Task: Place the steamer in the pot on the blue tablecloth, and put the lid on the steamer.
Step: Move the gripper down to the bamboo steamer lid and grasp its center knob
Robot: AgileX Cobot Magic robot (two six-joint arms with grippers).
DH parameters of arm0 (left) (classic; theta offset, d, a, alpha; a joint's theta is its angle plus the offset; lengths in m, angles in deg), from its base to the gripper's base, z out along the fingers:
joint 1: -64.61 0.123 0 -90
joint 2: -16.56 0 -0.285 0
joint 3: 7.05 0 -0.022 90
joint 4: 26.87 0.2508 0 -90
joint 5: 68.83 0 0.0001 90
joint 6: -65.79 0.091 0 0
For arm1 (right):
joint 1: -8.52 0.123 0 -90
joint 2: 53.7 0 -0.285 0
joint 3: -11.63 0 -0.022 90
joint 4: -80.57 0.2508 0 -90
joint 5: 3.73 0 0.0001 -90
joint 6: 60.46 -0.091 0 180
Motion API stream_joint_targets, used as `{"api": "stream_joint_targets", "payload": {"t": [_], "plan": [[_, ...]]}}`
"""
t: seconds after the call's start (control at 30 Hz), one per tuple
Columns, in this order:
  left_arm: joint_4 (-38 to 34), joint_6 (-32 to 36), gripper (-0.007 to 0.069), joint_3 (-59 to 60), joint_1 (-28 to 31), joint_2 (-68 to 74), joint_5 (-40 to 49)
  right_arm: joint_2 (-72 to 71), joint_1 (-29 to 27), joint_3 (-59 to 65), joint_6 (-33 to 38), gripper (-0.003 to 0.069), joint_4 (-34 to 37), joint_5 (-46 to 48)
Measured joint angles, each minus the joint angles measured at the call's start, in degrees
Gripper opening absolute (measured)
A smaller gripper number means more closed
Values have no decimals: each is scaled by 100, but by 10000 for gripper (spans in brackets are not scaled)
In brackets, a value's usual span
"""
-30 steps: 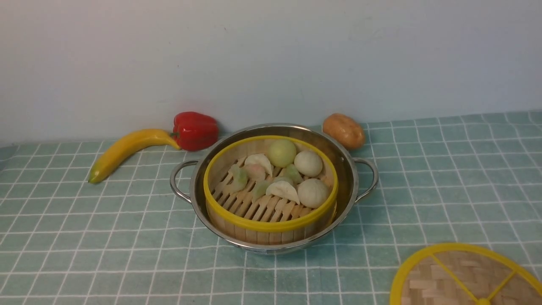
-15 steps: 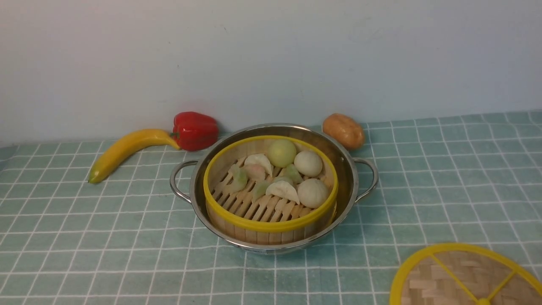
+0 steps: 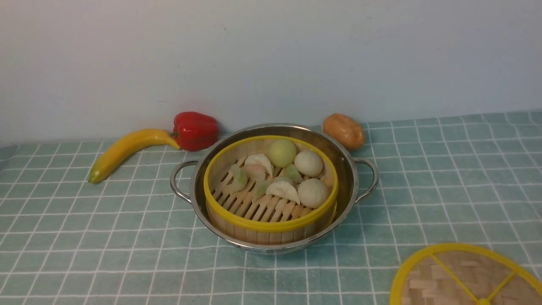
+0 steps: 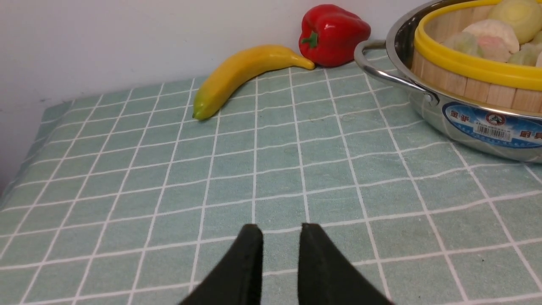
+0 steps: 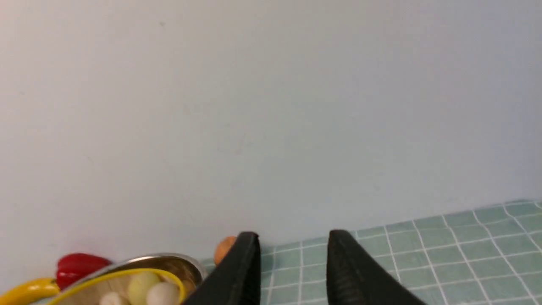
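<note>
Blue tablecloth [image 3: 84, 220] lies spread out; at its middle stands the pot [image 3: 348, 169] with the steamer [image 3: 271, 225] seated inside, uncovered. The lid [image 3: 440, 279] lies flat at front right, well apart from the pot. The right gripper [image 5: 292, 241] has its jaws partly open, empty. The left gripper [image 4: 280, 237] is narrowly parted, empty, over bare cloth.

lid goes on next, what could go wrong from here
1. The lid lies flat on the blue tablecloth, partly outside the front view. Its thin rim and small knob give little to pinch, so the right gripper might slip off or snag the cloth.
2. In the steamer, the green bun looks close to rim height and might prop the lid up crooked.
</note>
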Motion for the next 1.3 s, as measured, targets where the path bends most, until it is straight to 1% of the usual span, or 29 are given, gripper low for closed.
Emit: {"api": "stream_joint_targets", "payload": {"t": [0.07, 0.17, 0.23, 0.33, 0.4, 0.47, 0.5, 0.53, 0.57, 0.7, 0.73, 0.77, 0.8, 0.83, 0.9, 0.97, 1.1, 1.13, 1.17, 1.3], "plan": [[0, 0, 128, 0, 0, 0, 0, 0, 0, -495, -92, 243, 145, 414], [0, 0, 135, 0, 0, 0, 0, 0, 0, -1049, -205, 243, 468, 552], [0, 0, 138, 0, 0, 0, 0, 0, 0, -1274, -180, 243, 506, 707], [0, -5, 138, 0, 0, 0, 0, 155, 0, -1830, 307, 243, 431, 1754], [0, -5, 142, 0, 0, 0, 0, 544, 0, -2110, 642, 243, 376, 2455], [0, -5, 148, 0, 0, 0, 0, 1266, 0, -2400, 1077, 243, 355, 3155], [0, -5, 148, 0, 0, 0, 0, 1353, 0, -2426, 1121, 243, 355, 3155], [0, -5, 149, 0, 0, 0, 0, 1806, 0, -2545, 1345, 243, 367, 3454], [0, -5, 148, 0, 0, 0, 0, 2574, 0, -2713, 1765, 243, 395, 3811], [0, -5, 150, 0, 0, 0, 0, 4353, 0, -2972, 2677, 243, 579, 3977], [0, -5, 158, 0, 0, 0, 0, 5009, 0, -3082, 2984, 243, 705, 3998], [0, -5, 158, 0, 0, 0, 0, 5098, 0, -3098, 2984, 243, 721, 3998], [0, -5, 162, 0, 0, 0, 0, 5809, 34, -3205, 3225, 243, 832, 3992], [0, -5, 167, 0, 0, 0, 0, 6212, 126, -3294, 3319, 243, 834, 3984], [0, -5, 170, 0, 0, 0, 0, 6584, 240, -3355, 3343, 243, 790, 3984], [0, -5, 174, 0, 0, 0, 0, 7305, 587, -3464, 3255, 243, 544, 3984], [4, -5, 181, 0, 0, 0, 0, 8341, 1287, -3508, 2490, 243, -276, 3984], [4, -5, 181, 0, 0, 0, 0, 8423, 1348, -3508, 2394, 243, -353, 3984], [4, -5, 188, 0, 0, 0, 0, 8741, 1559, -3508, 2076, 243, -646, 3984], [4, -5, 191, 0, 0, 0, 0, 9101, 1825, -3514, 1752, 243, -874, 3893]]}}
